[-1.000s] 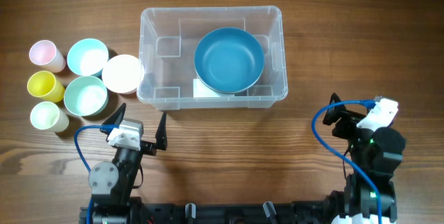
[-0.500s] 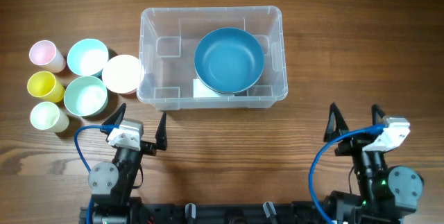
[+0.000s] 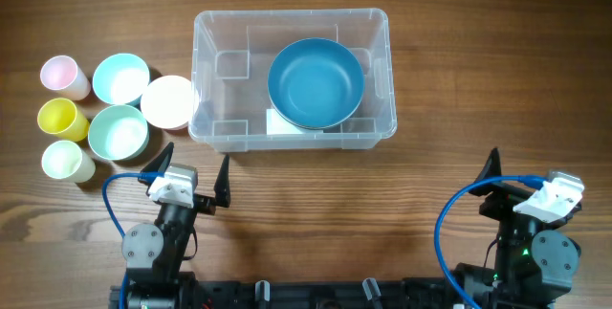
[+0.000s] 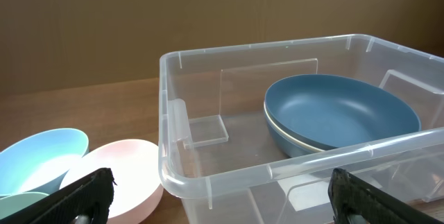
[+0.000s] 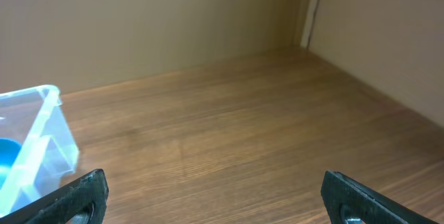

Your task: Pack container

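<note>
The clear plastic container (image 3: 287,15) stands at the table's middle back, with a white label on its base. A blue bowl (image 3: 316,83) lies inside it on the right. My left gripper (image 3: 196,161) is open and empty, just in front of the container's front left corner. In the left wrist view its fingers (image 4: 90,193) stand wide apart before the container's rim (image 4: 243,175), with the blue bowl (image 4: 340,113) behind. My right gripper (image 3: 521,170) is open and empty at the front right, well away from the container. The right wrist view shows only the container's corner (image 5: 35,148) at far left.
Left of the container sit a pinkish-white bowl (image 3: 169,101), a light blue bowl (image 3: 120,78), a pale green bowl (image 3: 118,132), a pink cup (image 3: 64,76), a yellow cup (image 3: 61,118) and a pale green cup (image 3: 67,161). Bare wood lies before the right gripper (image 5: 215,196).
My right arm has drawn back toward the front right edge, away from the container, its gripper staying open. The left arm and all objects have not moved.
</note>
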{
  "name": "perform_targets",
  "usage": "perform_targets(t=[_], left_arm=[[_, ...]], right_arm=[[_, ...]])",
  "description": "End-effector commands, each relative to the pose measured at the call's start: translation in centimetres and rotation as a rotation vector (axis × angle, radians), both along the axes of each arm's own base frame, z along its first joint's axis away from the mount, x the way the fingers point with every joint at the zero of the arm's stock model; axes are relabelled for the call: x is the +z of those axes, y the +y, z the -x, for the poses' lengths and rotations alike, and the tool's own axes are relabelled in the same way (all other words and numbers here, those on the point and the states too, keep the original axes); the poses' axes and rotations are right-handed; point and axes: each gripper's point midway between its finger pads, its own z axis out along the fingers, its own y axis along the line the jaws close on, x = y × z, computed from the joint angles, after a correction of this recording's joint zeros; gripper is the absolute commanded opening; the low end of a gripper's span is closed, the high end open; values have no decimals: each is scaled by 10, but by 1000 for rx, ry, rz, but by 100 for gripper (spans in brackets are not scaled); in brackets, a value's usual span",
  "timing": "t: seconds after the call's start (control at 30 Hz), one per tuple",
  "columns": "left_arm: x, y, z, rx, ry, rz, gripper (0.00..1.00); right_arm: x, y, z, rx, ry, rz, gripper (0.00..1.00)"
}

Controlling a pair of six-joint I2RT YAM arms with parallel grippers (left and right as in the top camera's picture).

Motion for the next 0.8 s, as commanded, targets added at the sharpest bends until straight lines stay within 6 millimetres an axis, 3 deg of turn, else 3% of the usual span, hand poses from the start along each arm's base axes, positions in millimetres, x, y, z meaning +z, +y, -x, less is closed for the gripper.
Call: perform_targets(t=[0.0,0.27,0.5,0.77], left_arm=[[-2,1,0,4,-2,-11,100],[-2,1,0,4,-2,-11,100],[-2,1,0,4,-2,-11,100],[-2,1,0,4,-2,-11,100]], right_arm=[[6,-8,6,-52,-13,28,100],[5,-1,2,-9,-10,25,100],[3,34,-7,167,0,22,100],[2,36,-7,178,3,22,100]])
